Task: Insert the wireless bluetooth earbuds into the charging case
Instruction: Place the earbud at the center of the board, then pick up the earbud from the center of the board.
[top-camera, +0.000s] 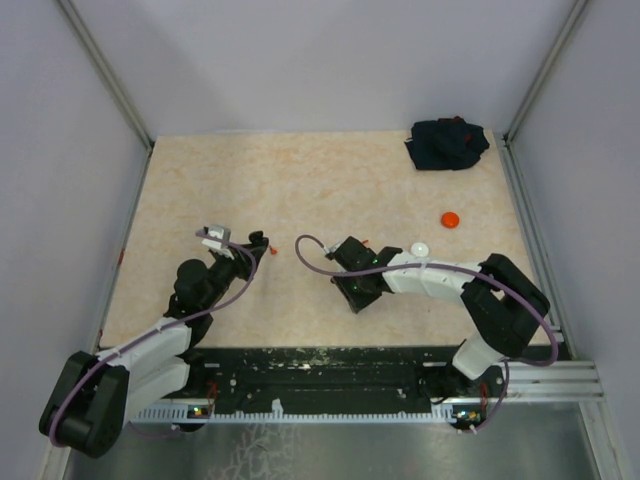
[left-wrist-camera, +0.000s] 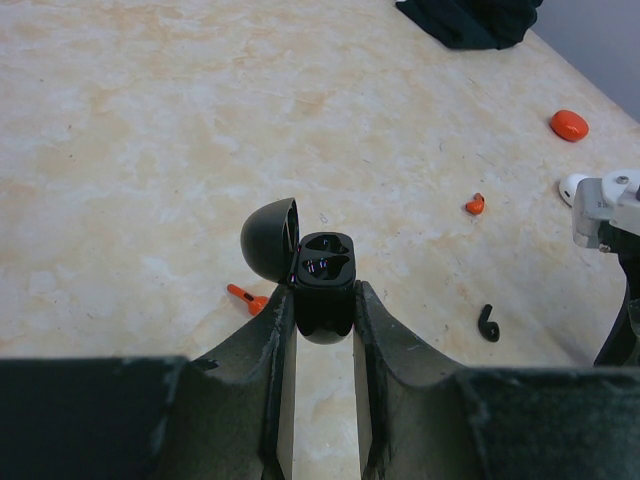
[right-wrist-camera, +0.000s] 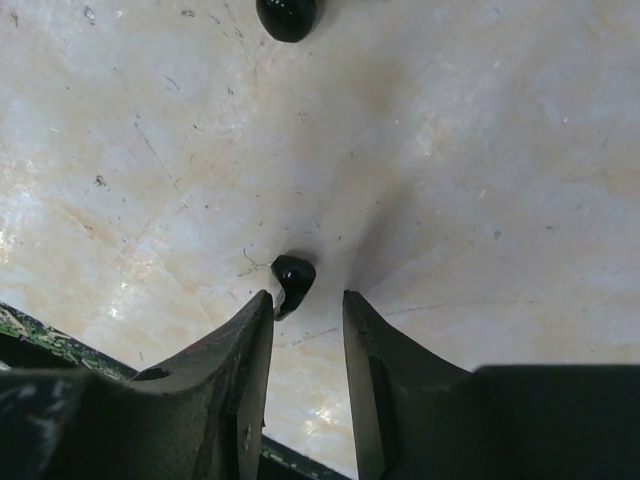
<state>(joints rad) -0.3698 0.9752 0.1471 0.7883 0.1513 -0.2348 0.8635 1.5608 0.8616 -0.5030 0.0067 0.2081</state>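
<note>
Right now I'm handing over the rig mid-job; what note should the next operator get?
Left claw: shut on the black plastic charging case, lid open, wells look empty.
Right claw: open, tips at a small black stemmed earbud lying on the beige table, not gripped.
A red earbud lies beside the case, a second red earbud farther out.
Done: case held open. Left: seat every bud; none seems in yet.

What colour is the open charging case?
Glossy black; the charging case shows best in the left wrist view.

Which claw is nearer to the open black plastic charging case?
Left. The left claw is clamped on the open black plastic charging case; the right claw sits apart, off to its right.
</note>
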